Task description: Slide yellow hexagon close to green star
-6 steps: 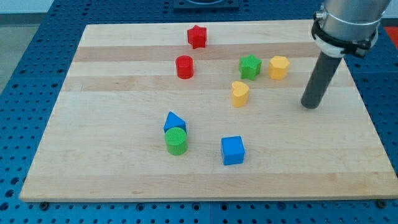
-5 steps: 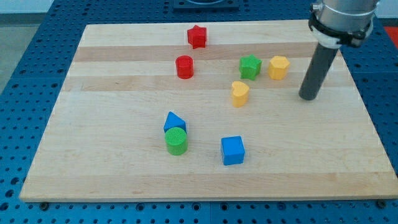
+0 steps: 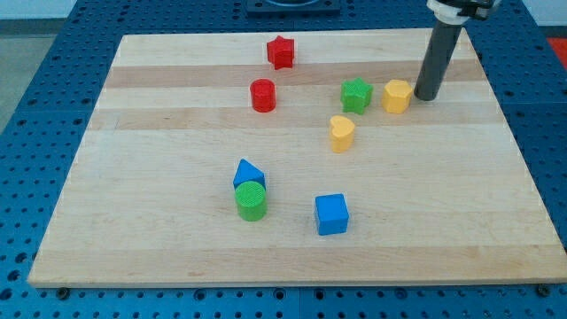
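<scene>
Standing just to the view's right of the small yellow hexagon block [image 3: 397, 95], my tip [image 3: 426, 96] rests on the pale wooden worktop [image 3: 159, 177], so close to the block that I cannot tell whether they touch. The dark rod carries no fingers, so nothing is held or clasped. That yellow hexagon sits in the worktop's upper right part, just beside the green star block [image 3: 356, 95], which lies to its left with a narrow gap between them. Below the star, toward the view's bottom, is a yellow heart-shaped block [image 3: 342, 133]. A red star block [image 3: 281, 52] sits near the top edge, with a red cylinder block [image 3: 262, 95] below it. Well apart, lower down, a blue triangular block [image 3: 248, 173] touches a green cylinder block [image 3: 252, 201], and a blue cube block [image 3: 331, 213] stands to their right.
</scene>
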Robot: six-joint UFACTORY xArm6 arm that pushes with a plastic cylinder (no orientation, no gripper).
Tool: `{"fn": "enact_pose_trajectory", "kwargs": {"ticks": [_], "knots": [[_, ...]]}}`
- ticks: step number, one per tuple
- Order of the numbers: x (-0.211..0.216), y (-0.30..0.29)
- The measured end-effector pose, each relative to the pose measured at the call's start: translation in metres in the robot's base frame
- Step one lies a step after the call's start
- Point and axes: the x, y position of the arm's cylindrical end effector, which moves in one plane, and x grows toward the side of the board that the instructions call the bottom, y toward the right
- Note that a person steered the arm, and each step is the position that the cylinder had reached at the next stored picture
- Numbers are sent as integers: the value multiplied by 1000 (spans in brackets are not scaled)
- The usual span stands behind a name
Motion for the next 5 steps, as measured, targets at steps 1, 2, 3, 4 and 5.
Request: {"fn": "enact_pose_trajectory", "kwargs": {"ticks": [1, 2, 3, 4, 5], "knots": [[-6, -1], [-6, -1], [-6, -3], [-6, -13], [-6, -25]]}}
